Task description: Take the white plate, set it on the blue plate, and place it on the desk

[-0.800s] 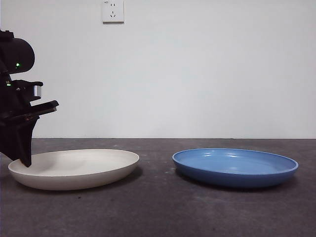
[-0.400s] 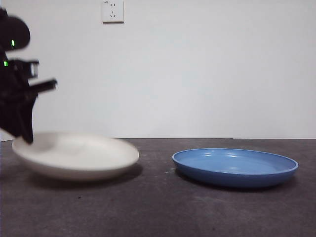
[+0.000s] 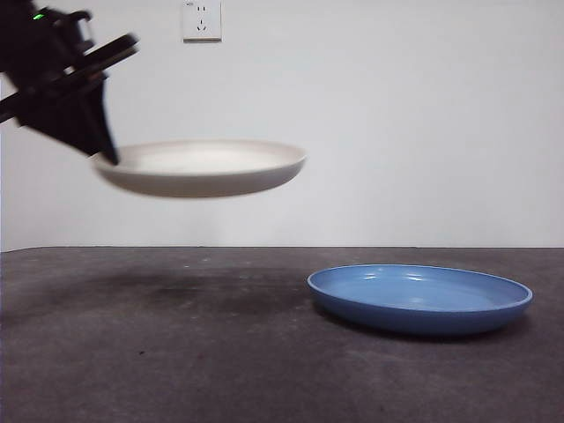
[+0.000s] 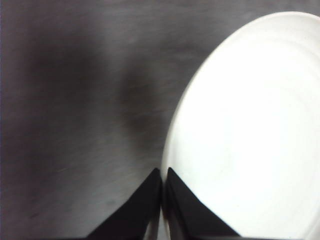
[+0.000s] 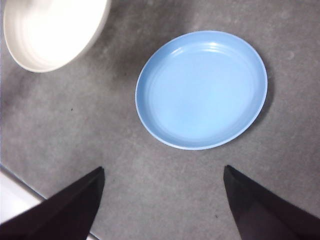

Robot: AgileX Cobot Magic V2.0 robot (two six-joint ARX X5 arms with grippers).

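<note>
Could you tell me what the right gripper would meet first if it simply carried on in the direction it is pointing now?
Probably bare desk. The right gripper hangs open over the tabletop, looking down, with the blue plate lying just beyond the gap between its jaws. Depth is unclear, so it might instead touch that plate's near rim.

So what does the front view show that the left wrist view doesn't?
Only the front view shows the blue plate, the wall socket, and that the white plate hangs clear above the desk. Only the left wrist view shows the left gripper with its jaws shut on the plate's rim up close. Both show the white plate, the gripper and the desk.
</note>
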